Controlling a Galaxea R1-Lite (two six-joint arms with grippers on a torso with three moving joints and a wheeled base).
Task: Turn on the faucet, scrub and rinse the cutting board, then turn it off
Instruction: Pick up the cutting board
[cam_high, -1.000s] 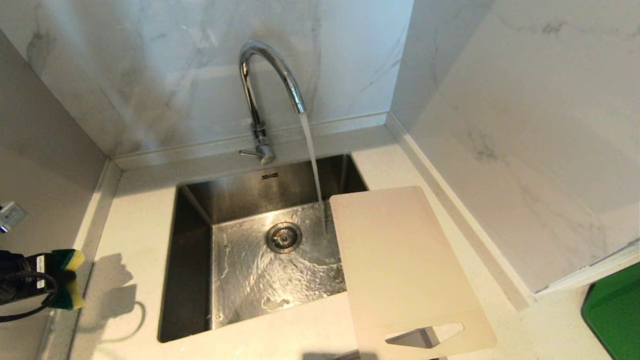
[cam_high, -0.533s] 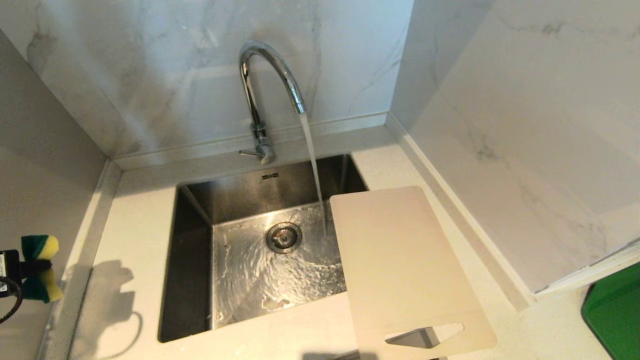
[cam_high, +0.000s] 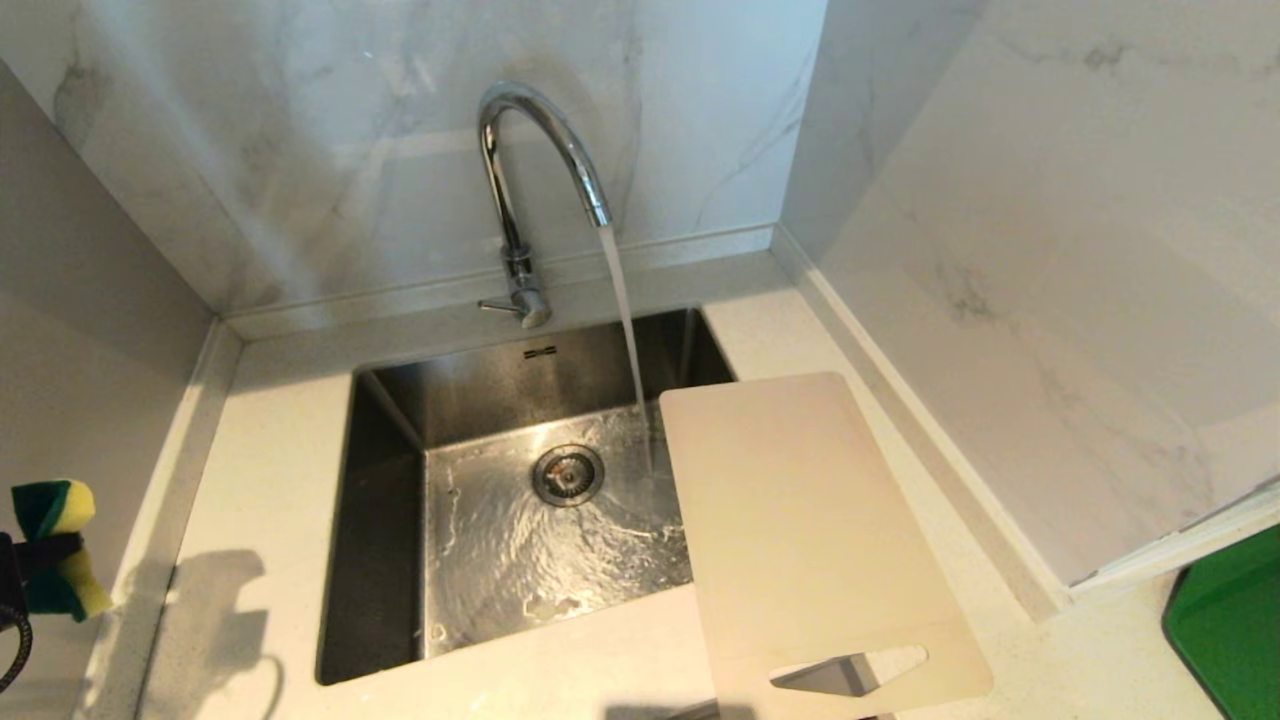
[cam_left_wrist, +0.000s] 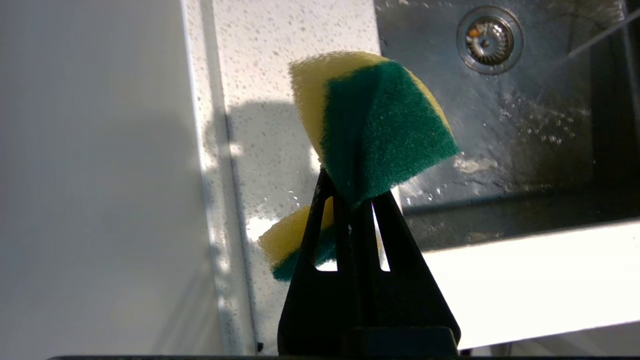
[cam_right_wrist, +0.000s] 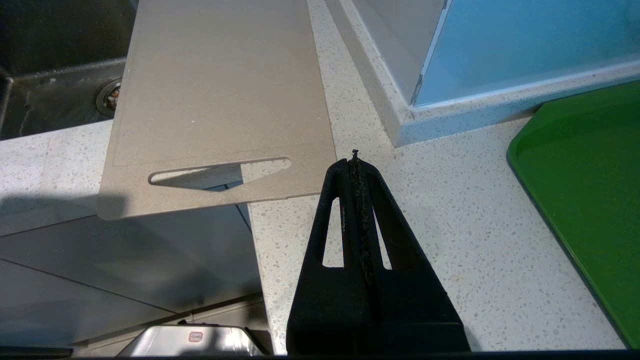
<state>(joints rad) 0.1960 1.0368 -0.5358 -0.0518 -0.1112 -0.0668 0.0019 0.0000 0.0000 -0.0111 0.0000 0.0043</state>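
Marble walls back a speckled white tabletop (cam_high: 270, 470) with a steel sink (cam_high: 380, 560) sunk into it. Water runs from the faucet (cam_high: 520, 180) into the basin. Lying flat, the cutting board (cam_high: 800, 530) bridges the sink's right rim and overhangs the tabletop's front edge. At far left, the left pincer (cam_left_wrist: 355, 192) is clamped on a yellow-green sponge (cam_left_wrist: 372, 125). Beside the board's handle end, the right pincer (cam_right_wrist: 355, 160) is closed and empty, near a green tray (cam_right_wrist: 590, 190).

head view high, looking down; wrist views close; all share sink (cam_high: 380, 520).
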